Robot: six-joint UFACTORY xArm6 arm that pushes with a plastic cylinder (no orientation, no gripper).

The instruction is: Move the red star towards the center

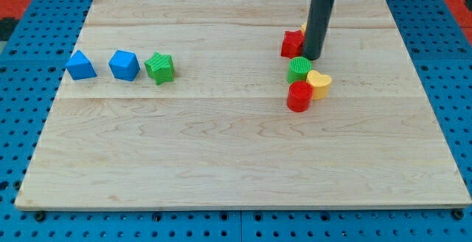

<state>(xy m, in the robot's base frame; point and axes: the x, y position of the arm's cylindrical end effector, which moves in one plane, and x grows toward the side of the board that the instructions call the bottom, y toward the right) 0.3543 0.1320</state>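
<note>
The red star (292, 44) lies on the wooden board (221, 146) at the upper right of the view. My tip (312, 57) is at the lower end of the dark rod, right against the star's right side. A sliver of a yellow block (304, 26) shows behind the rod. Just below the tip a green cylinder (299, 69), a yellow heart (319, 84) and a red cylinder (299, 96) stand close together in a cluster.
At the view's left stand a blue triangular block (80, 65), a blue cube-like block (124, 65) and a green star (160, 68) in a row. The board lies on a blue perforated table (22, 87).
</note>
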